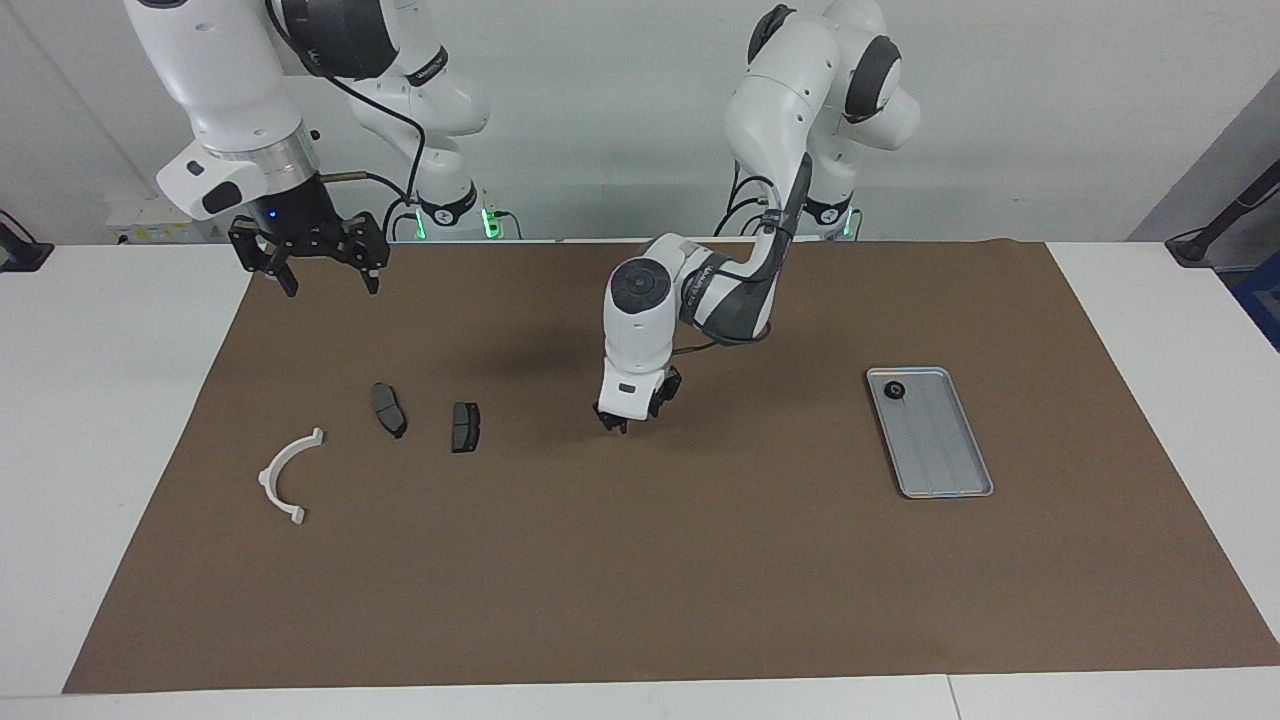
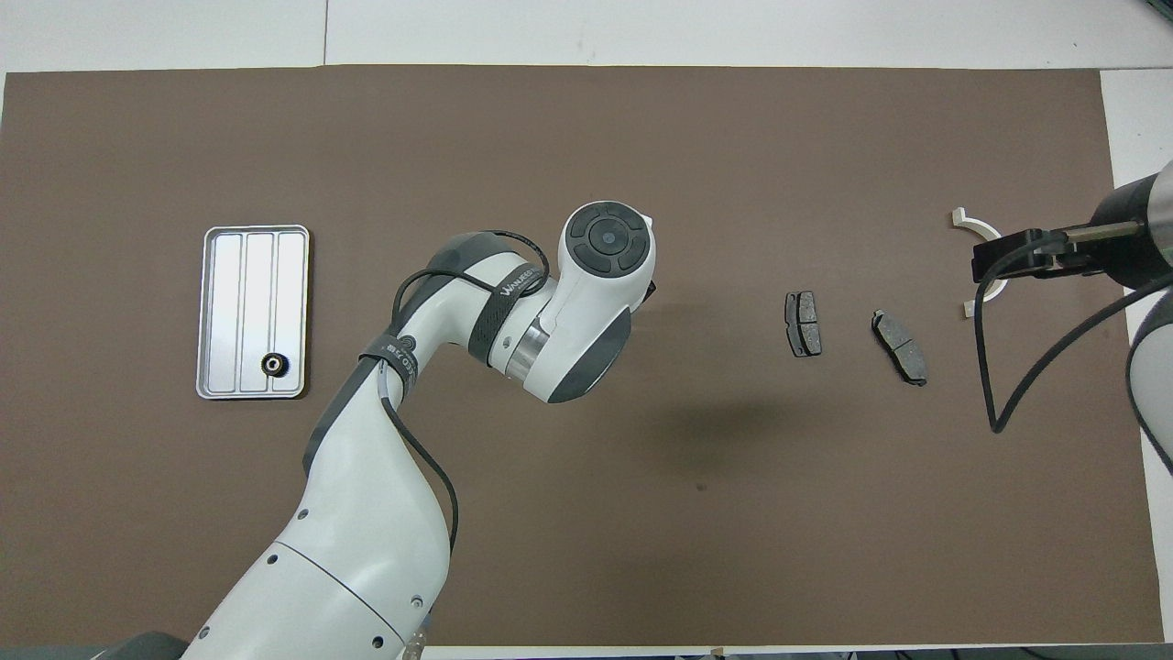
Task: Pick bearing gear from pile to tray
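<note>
A small black bearing gear lies in the silver tray, in its corner nearest the robots. My left gripper hangs low over the middle of the mat, away from the tray; its wrist covers the mat under it in the overhead view. The pile is a white bracket and two dark brake pads toward the right arm's end. My right gripper is open and empty, raised high over the bracket's side of the mat.
A brown mat covers the table, with white table around it. In the overhead view the right gripper covers part of the bracket. The pads lie side by side.
</note>
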Robot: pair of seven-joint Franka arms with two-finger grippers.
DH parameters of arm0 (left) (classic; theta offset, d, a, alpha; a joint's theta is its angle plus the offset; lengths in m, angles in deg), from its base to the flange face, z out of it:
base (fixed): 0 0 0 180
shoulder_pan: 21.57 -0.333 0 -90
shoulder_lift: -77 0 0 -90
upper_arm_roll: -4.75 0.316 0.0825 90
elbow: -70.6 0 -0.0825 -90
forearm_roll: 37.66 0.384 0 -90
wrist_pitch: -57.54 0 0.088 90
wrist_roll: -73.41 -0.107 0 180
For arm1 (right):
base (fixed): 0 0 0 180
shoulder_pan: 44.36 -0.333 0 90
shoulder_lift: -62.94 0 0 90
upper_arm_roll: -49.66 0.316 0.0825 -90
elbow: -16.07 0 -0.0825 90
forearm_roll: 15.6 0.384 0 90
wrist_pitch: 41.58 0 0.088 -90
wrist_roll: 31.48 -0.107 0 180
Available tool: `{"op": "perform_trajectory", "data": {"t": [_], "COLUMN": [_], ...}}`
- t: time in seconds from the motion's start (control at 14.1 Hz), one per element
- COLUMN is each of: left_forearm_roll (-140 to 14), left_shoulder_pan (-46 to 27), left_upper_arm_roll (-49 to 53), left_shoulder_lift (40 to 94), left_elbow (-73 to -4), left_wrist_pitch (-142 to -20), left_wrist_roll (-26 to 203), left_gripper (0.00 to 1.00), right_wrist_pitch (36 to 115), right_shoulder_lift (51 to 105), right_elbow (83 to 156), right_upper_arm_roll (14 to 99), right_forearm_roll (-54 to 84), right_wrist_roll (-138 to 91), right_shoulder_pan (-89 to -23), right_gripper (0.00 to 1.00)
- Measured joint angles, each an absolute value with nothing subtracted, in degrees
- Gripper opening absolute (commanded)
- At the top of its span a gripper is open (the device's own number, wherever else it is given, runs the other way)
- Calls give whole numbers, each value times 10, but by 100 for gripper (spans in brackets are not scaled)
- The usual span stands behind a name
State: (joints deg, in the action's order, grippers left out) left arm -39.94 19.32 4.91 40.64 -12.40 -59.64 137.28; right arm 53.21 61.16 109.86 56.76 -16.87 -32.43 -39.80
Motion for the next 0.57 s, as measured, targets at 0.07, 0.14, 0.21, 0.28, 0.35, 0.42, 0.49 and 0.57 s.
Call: {"op": "perform_trajectory", "data": {"t": [0.07,0.14,0.21,0.28,0.35,0.42,0.49,0.57], "left_forearm_roll": [-399,-399,-399,-399,-399,-399,-399,-399], "left_shoulder_pan": [193,193,193,194,194,194,195,195], "left_upper_arm_roll": [49,49,49,49,49,49,48,48], "left_shoulder_lift": [406,406,406,406,407,407,407,407], "left_elbow": [-124,-124,-124,-124,-126,-129,-133,-135], "left_wrist_pitch": [-594,-591,-589,-588,-588,-588,-588,-588], "left_wrist_roll": [1373,1373,1373,1373,1373,1374,1375,1378], "left_gripper": [56,56,56,56,56,56,56,56], "right_wrist_pitch": [532,532,532,532,532,532,532,532], "right_shoulder_lift": [610,610,610,610,610,610,610,610], "right_elbow": [1098,1097,1097,1096,1096,1095,1092,1089], "right_upper_arm_roll": [568,568,568,568,568,569,569,568], "right_forearm_roll": [-169,-169,-169,-169,-169,-169,-169,-168], "right_wrist_roll": [-323,-320,-317,-315,-313,-313,-312,-312], "right_shoulder_pan": [-398,-398,-398,-398,-398,-399,-402,-410], "right_gripper": [100,100,100,100,100,100,100,100]}}
